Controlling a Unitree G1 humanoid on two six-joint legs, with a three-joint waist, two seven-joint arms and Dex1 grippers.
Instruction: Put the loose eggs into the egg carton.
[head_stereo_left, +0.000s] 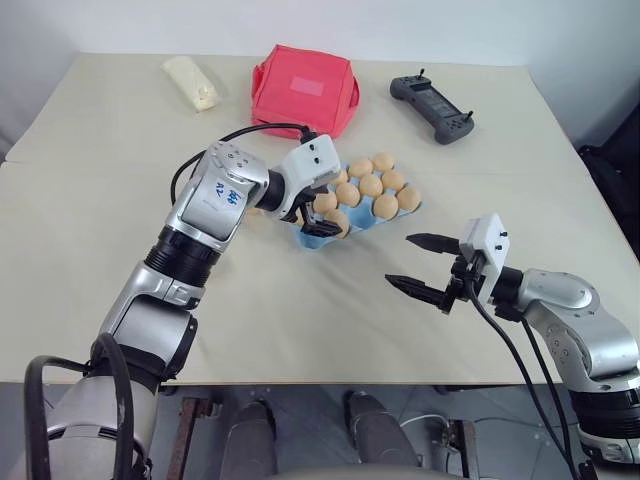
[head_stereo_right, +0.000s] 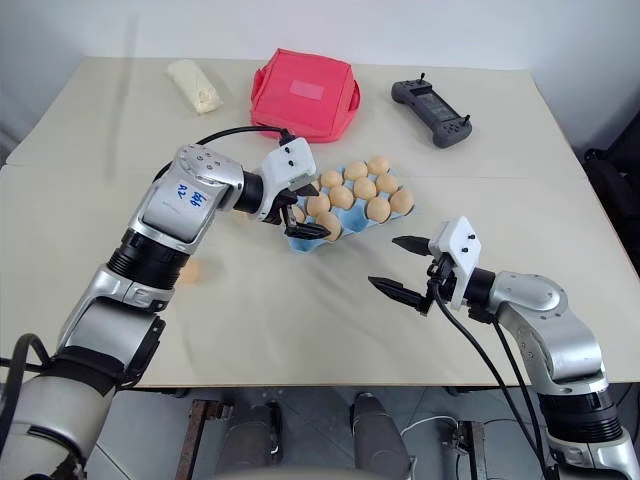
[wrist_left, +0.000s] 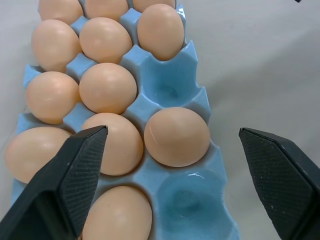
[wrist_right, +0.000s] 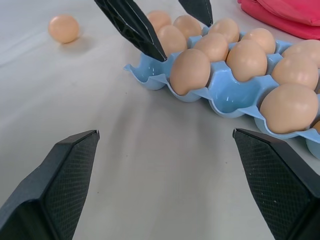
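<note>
Two loose eggs on bench, left of egg carton (head_stereo_right: 300, 240); left claw (head_stereo_right: 300, 222) nearer, wide, empty; right claw (head_stereo_right: 408, 265) wide.

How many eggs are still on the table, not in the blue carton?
2. Two loose eggs lie on the table, to the left of the egg carton and not touching it. More eggs may be hidden from view.
</note>
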